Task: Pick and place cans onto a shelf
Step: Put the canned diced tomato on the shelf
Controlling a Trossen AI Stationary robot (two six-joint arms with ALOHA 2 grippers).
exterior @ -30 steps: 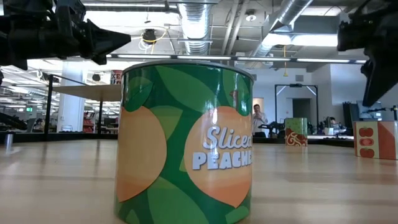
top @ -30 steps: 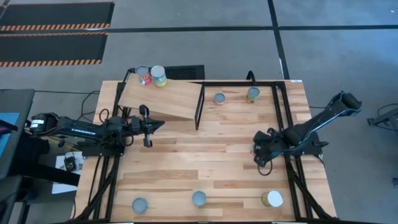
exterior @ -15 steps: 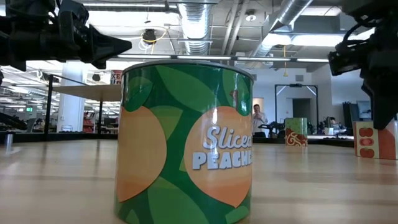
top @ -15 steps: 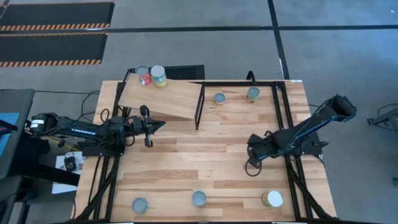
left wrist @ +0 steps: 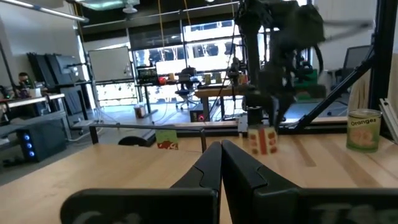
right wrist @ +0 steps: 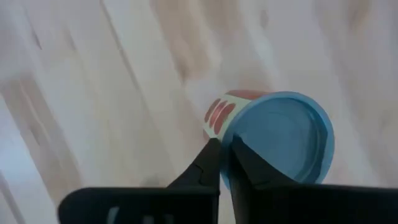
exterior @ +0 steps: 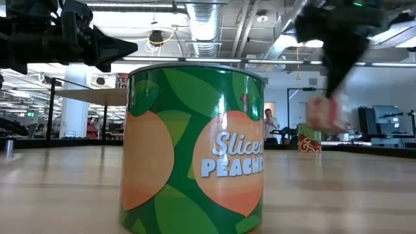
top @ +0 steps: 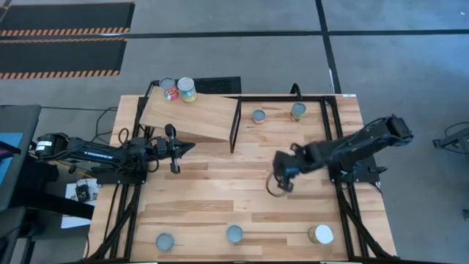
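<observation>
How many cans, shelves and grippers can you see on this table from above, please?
Cans: 8
Shelf: 1
Grippers: 2, the left gripper and the right gripper
Total: 11

Blurred red-label can (right wrist: 273,140) seemingly tipped; two cans (top: 179,89) atop shelf (top: 192,117).

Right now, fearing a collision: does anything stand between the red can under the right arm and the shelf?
Yes: the black frame bar along the shelf's right side.
</observation>
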